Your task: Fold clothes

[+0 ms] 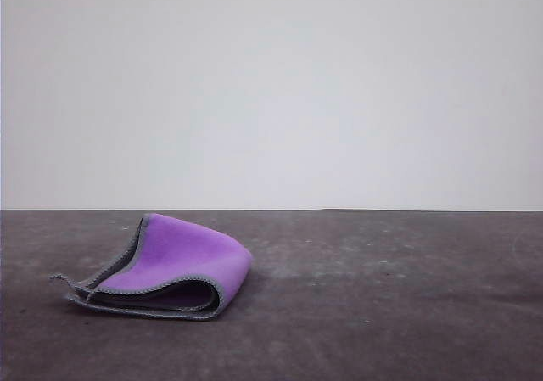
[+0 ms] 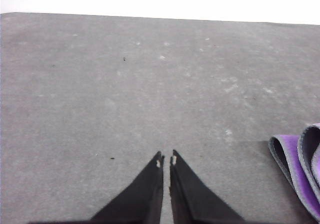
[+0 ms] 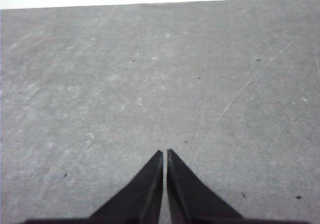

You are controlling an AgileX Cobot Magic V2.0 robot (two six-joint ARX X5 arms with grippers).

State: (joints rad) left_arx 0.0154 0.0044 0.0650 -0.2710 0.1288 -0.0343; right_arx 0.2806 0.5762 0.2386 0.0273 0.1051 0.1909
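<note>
The small purple-and-dark-grey soft cloth with light grey stitched edging [image 1: 174, 266] lies folded over, purple face up, on the left part of the scuffed dark grey desk [image 1: 382, 296], near its front edge. Both the left end effector [image 2: 166, 159] and right end effector [image 3: 165, 153] are closed together, empty, above bare desk. Risk: the loose upper layers may spring open or slide on the surface, since nothing restrains them; a plain white wall stands behind.
</note>
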